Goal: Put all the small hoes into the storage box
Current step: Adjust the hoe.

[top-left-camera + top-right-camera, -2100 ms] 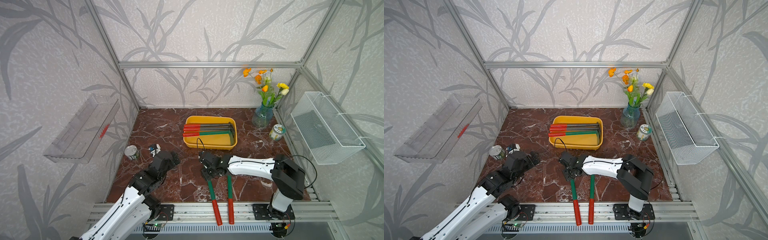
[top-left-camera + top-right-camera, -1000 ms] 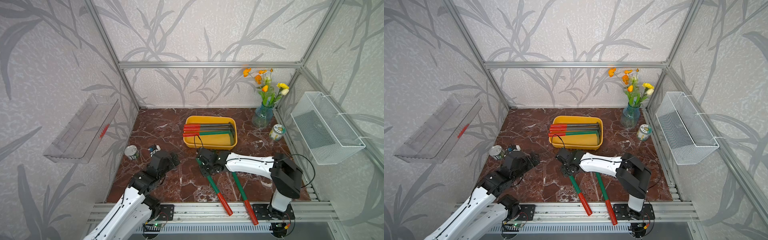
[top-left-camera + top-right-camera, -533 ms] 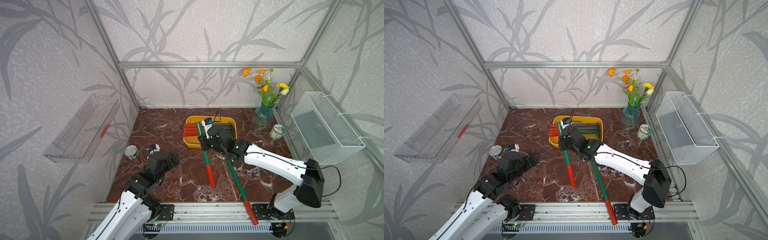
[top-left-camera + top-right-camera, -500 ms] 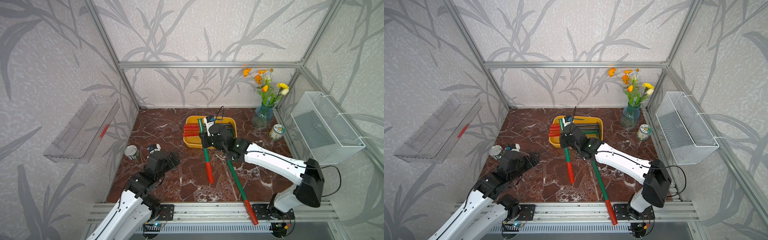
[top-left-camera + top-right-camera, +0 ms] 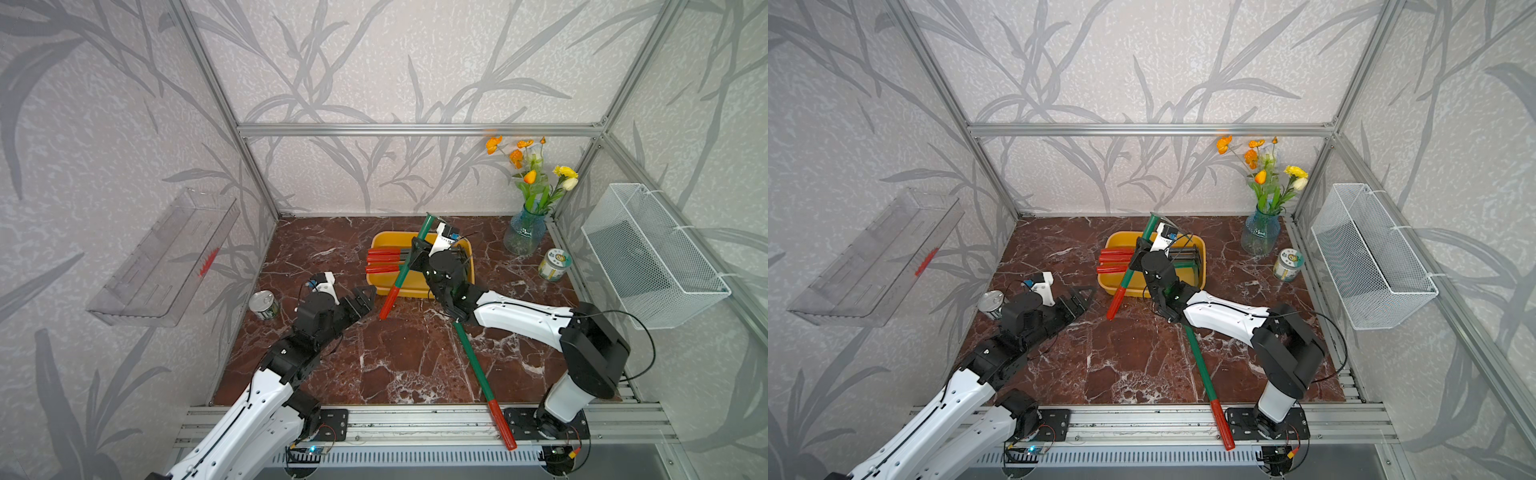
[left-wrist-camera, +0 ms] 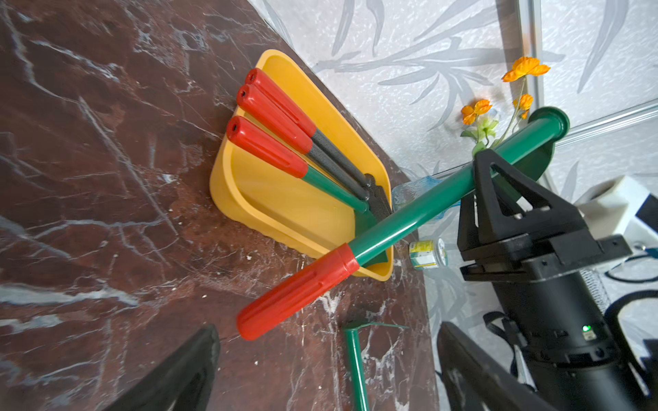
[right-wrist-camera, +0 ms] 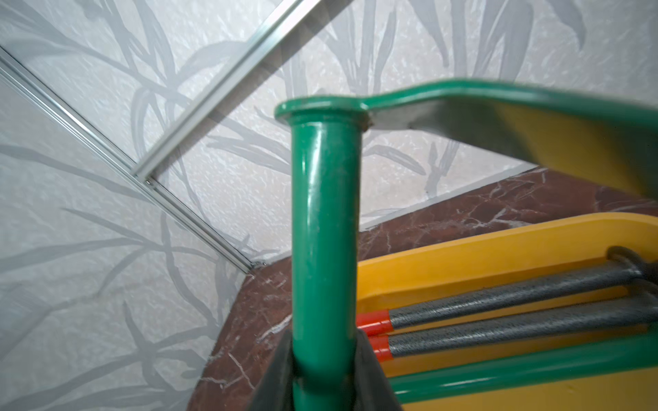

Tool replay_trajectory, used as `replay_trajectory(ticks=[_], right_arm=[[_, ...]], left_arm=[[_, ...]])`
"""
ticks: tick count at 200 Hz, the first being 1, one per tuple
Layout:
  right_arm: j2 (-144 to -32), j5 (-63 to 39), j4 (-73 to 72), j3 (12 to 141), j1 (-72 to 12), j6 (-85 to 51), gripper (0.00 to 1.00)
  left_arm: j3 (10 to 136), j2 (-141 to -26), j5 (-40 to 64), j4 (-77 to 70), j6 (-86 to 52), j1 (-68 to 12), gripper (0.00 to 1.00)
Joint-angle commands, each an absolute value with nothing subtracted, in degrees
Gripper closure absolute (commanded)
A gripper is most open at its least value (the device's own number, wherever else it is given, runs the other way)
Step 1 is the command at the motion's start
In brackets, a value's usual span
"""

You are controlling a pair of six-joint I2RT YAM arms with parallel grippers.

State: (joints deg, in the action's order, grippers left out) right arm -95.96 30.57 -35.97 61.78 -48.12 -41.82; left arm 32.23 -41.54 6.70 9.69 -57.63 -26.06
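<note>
My right gripper (image 5: 417, 254) is shut on the green shaft of the small hoe (image 5: 404, 272), holding it tilted in the air over the yellow storage box (image 5: 379, 242). The hoe's blade end points up and back. Its red grip (image 5: 1116, 303) hangs past the box's front left edge. In the right wrist view the fingers (image 7: 370, 370) clamp the shaft (image 7: 324, 231), with the box rim (image 7: 463, 256) behind. My left gripper (image 5: 365, 297) is open, just left of the red grip and not touching it; the left wrist view shows the hoe (image 6: 409, 217) ahead of my left gripper (image 6: 327, 331).
Three red-gripped tools (image 5: 384, 259) lie in the box. Another long green tool (image 5: 473, 365) lies on the marble floor, reaching the front rail. A tin can (image 5: 264, 305), a vase of flowers (image 5: 523, 237) and a jar (image 5: 555, 264) stand around. On the walls hang a wire basket (image 5: 648, 253) and a clear tray (image 5: 166, 257).
My right gripper has lifted the hoe off the floor and carried it back over the box, swinging its red grip leftward. My left gripper has reached forward toward that grip.
</note>
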Motion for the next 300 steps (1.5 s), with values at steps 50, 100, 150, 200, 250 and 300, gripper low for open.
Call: replay_trajectory(ticks=[50,100,150,200,250,300], right_arm=[[-97.47,24.95,-77.87,55.18,-42.61,-50.09,1.00],[-101.87,19.95,-80.51,57.01,-41.40,-53.02,1.00],[-101.16,18.35,-80.52,59.50,-41.14,-51.70,1.00],[-102.28,15.41,-80.51,61.87,-41.13,-53.59,1.00],[-100.92,14.62,-80.57,60.23,-41.48,-51.78,1.00],[-101.47,14.09,-80.54,60.73,-41.31,-53.26,1.00]], left_arm=[[32.63,-50.09,12.39,-7.22,-65.58,-25.93,0.06],[29.55,-49.73,5.91,-13.06,-75.77,-25.91,0.06],[28.88,-53.23,-0.39,-18.49,-83.09,-28.20,0.05],[29.97,-56.63,-5.16,-22.46,-85.87,-29.71,0.05],[33.51,-57.80,-11.85,-25.35,-84.23,-29.61,0.05],[35.59,-65.58,-9.22,-33.05,-86.51,-29.57,0.04]])
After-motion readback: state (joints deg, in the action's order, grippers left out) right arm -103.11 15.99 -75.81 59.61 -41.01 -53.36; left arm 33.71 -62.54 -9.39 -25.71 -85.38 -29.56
